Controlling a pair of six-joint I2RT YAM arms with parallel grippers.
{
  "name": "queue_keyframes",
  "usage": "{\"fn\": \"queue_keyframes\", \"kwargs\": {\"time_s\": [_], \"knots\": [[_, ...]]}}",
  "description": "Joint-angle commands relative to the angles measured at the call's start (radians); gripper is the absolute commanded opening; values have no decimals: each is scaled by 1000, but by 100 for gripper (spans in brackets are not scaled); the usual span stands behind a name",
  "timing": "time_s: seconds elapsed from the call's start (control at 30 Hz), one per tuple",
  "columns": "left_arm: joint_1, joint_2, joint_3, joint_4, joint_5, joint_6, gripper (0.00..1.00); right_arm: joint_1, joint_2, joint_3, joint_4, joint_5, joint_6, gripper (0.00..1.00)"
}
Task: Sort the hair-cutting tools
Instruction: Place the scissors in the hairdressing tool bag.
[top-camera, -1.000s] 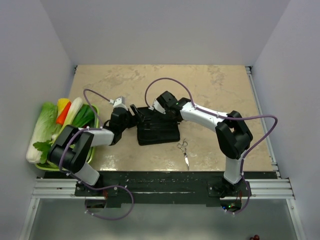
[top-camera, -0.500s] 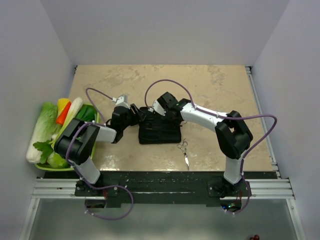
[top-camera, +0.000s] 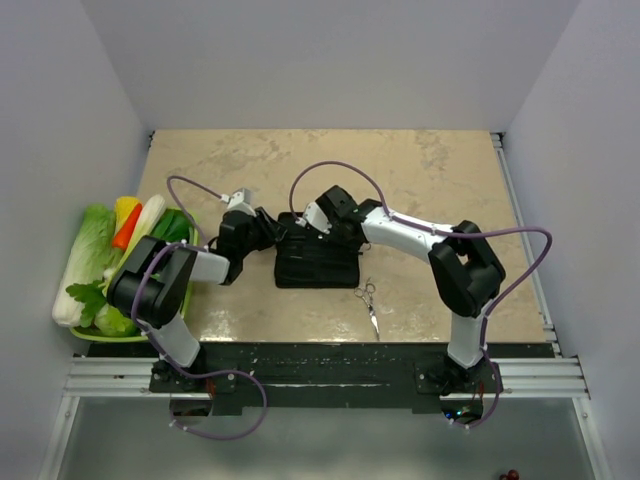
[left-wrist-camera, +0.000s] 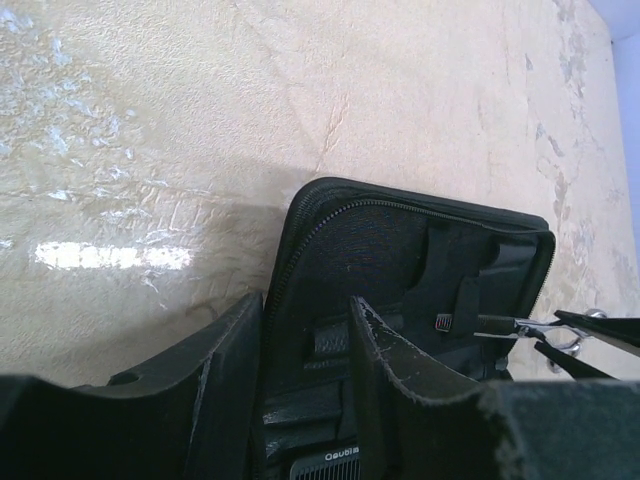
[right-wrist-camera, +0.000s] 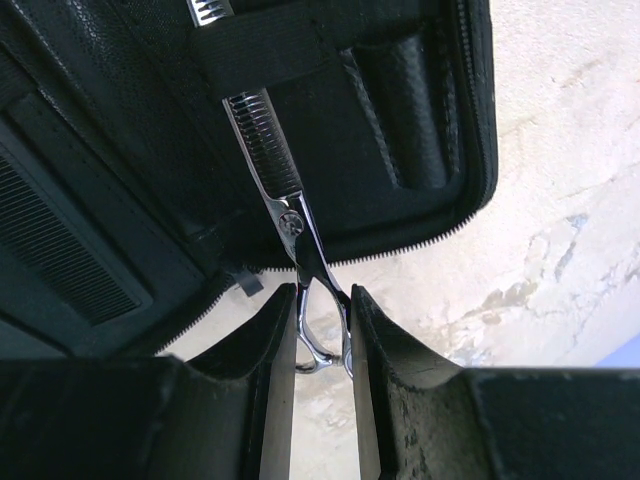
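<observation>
The black case (top-camera: 322, 266) lies open mid-table. My right gripper (top-camera: 308, 222) (right-wrist-camera: 322, 295) is shut on the ring handles of silver thinning scissors (right-wrist-camera: 290, 225), whose toothed blade lies under an elastic strap inside the case (right-wrist-camera: 400, 120). A black comb (right-wrist-camera: 70, 250) sits in a pocket to their left. My left gripper (top-camera: 268, 228) (left-wrist-camera: 306, 305) is open, its jaws partly closed astride the case's left edge (left-wrist-camera: 400, 250); a comb (left-wrist-camera: 335, 462) shows between them. The held scissors (left-wrist-camera: 535, 326) show at the right of that view. A second pair of scissors (top-camera: 369, 303) lies on the table.
A green tray (top-camera: 186, 302) piled with vegetables sits at the table's left edge, beside the left arm. White walls enclose the table on three sides. The loose scissors lie close to the front edge, just right of the case.
The left gripper has stayed at the case's left edge and its jaws have narrowed. The right gripper has stayed on the scissors.
</observation>
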Motion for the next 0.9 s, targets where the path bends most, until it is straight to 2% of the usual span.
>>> {"fn": "queue_keyframes", "kwargs": {"time_s": [0.0, 0.4, 0.87], "knots": [[13, 1, 28, 87, 79, 19, 43, 8, 12, -18, 83, -80, -27, 17], [32, 38, 88, 56, 190, 59, 39, 43, 38, 4, 129, -73, -71, 18], [39, 69, 91, 62, 216, 56, 37, 50, -10, -68, 209, 84, -30, 18]]}}
